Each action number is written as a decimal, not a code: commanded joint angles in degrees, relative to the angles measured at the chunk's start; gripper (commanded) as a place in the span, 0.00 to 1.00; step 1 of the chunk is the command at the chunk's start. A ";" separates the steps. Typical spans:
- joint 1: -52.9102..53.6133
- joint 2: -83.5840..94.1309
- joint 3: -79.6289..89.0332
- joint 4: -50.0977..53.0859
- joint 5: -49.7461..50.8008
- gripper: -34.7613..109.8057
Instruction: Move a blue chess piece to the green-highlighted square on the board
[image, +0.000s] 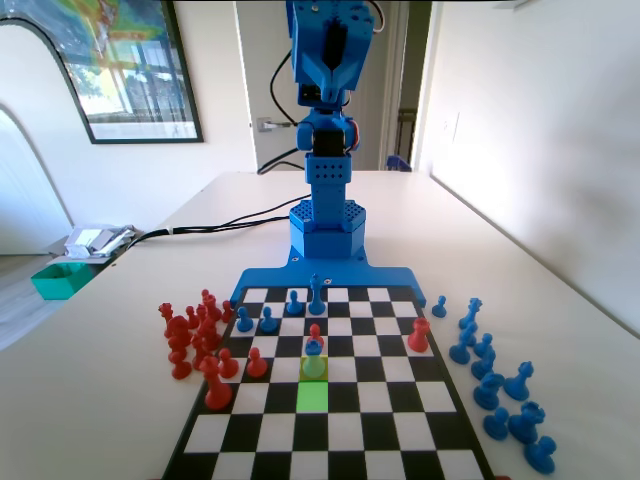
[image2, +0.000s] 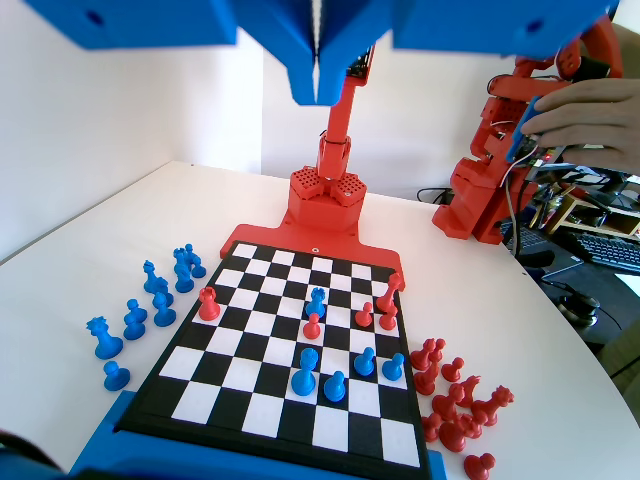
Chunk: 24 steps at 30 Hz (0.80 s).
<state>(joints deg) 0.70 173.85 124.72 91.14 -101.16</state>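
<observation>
The blue chess piece (image: 314, 350) stands on the paler yellow-green square (image: 314, 369) in the middle of the board (image: 385, 400). A red pawn (image: 316, 333) stands right behind it. The green-highlighted square (image: 312, 396) lies bare, one square nearer the camera. From the wrist, the same blue piece (image2: 316, 300) stands just beyond the red pawn (image2: 313, 326). My gripper (image: 330, 80) hangs high above the arm's base, far from the pieces. In the wrist view the gripper (image2: 317, 80) has its jaws pressed together with nothing between them.
Other blue pieces (image: 268, 320) stand on the board's far rows, and red ones (image: 420, 335) along its sides. Captured red pieces (image: 190, 335) crowd the table left of the board in the fixed view, and blue ones (image: 490, 375) sit to its right. Cables (image: 230, 220) run across the table.
</observation>
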 joint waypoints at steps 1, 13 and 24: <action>0.62 1.14 0.00 -0.88 -0.44 0.25; 0.62 1.14 0.00 -0.88 -0.44 0.25; 0.18 0.18 -0.35 -0.79 -1.76 0.25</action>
<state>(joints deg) 1.58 173.85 124.72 91.14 -101.43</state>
